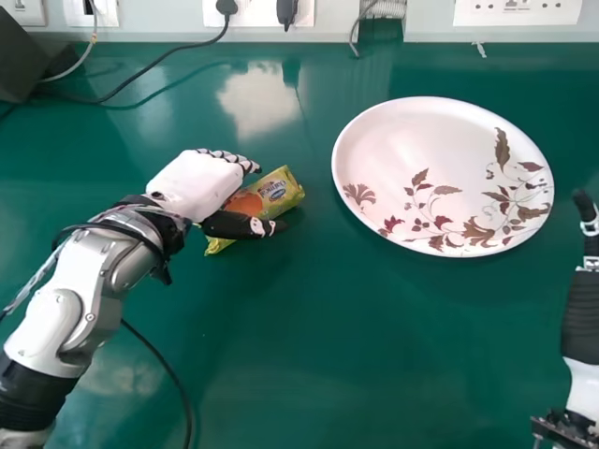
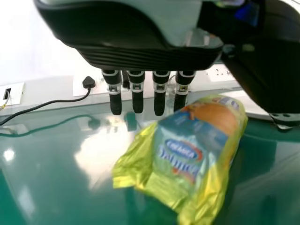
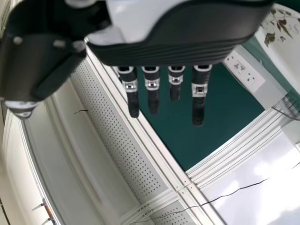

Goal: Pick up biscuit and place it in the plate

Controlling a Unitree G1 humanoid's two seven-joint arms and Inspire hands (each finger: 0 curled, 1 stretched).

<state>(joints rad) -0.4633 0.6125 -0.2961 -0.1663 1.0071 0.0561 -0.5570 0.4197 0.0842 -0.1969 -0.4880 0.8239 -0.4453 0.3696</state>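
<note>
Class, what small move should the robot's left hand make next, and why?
Probably close the left hand around the biscuit packet: the packet lies between fingers and thumb, but the fingers look straight, and the plate is off to the packet's right.

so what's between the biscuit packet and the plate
Just a short bare stretch of green tabletop between the biscuit packet and the plate, seen in the head view.

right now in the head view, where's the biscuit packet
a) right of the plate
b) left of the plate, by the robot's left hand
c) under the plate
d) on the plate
b, since the biscuit packet shows left of the plate, at the left hand, with green table between packet and plate.
</note>
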